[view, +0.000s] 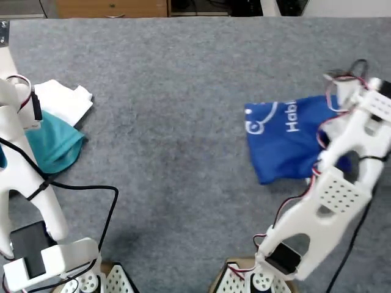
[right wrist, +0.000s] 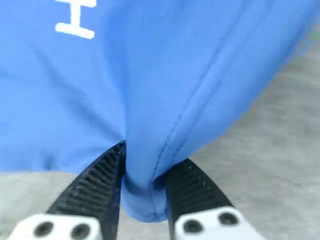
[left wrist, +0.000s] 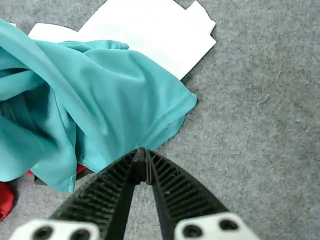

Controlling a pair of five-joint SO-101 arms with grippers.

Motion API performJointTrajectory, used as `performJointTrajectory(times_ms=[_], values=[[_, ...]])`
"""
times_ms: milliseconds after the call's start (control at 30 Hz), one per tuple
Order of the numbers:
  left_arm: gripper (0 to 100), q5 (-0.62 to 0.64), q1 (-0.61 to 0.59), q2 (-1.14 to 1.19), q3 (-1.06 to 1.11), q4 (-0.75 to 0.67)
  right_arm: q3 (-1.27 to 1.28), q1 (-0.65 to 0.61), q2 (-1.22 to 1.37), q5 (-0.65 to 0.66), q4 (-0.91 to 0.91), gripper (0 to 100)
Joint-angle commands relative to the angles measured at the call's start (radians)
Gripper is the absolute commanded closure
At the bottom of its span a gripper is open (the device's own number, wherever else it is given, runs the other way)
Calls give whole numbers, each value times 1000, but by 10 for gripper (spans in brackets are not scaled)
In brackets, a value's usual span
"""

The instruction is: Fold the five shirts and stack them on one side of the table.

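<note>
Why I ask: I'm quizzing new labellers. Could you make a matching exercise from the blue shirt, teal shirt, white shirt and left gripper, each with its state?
Things:
1. blue shirt
2. teal shirt
3. white shirt
4. left gripper

States:
A. partly under another shirt
B. jaws shut
C. pinched by the right gripper
D. draped over the white one

Pairs: 1-C, 2-D, 3-A, 4-B
</note>
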Motion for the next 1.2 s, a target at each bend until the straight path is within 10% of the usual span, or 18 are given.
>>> performJointTrajectory(times_ms=[0,767,1167], values=[[981,-6,-11,-38,-5,9,-30,96,-67,25,-126,997],[981,-8,-11,-39,-5,9,-39,283,54,100,-523,995],[981,-9,-11,-38,51,9,-214,275,58,137,-420,767]])
